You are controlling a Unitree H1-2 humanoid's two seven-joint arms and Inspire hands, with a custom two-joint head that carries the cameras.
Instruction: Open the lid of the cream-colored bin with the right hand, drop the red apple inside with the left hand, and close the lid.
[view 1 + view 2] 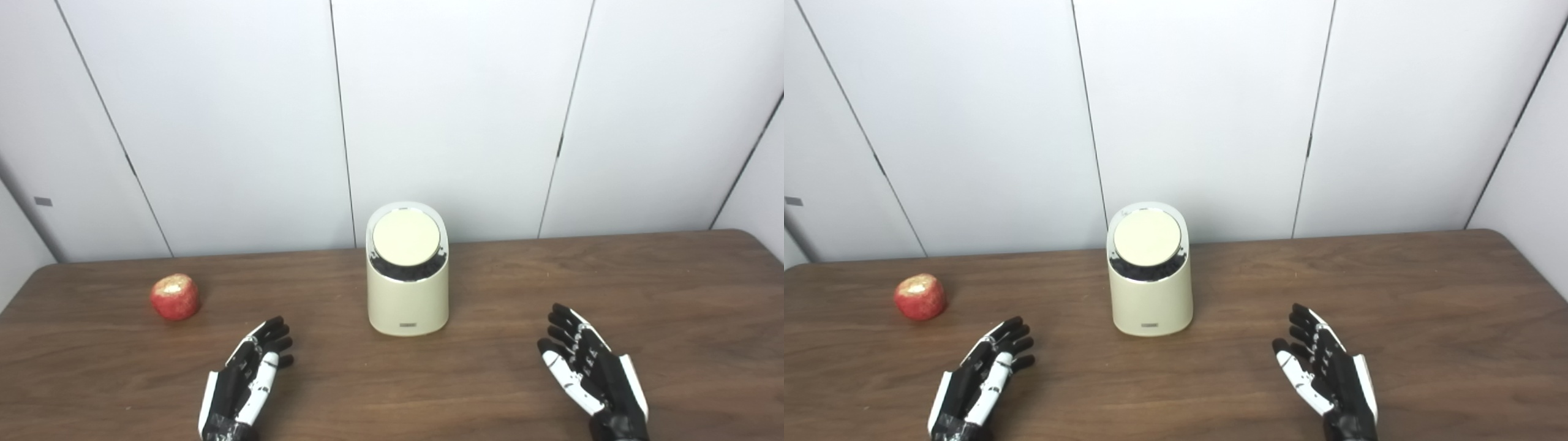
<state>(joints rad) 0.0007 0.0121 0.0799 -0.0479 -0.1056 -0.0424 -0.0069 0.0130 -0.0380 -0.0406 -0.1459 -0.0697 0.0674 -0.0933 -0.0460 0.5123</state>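
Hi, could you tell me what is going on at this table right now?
Nothing is being handled yet. The cream-colored bin stands mid-table with its lid shut. The red apple lies on the table to the bin's left, untouched. The left hand and the right hand are both open and empty near the front edge, one on either side of the bin, so the lid opening has not begun.

A small label sits low on the cream-colored bin (408, 288), too blurred to read; nothing else carries text.
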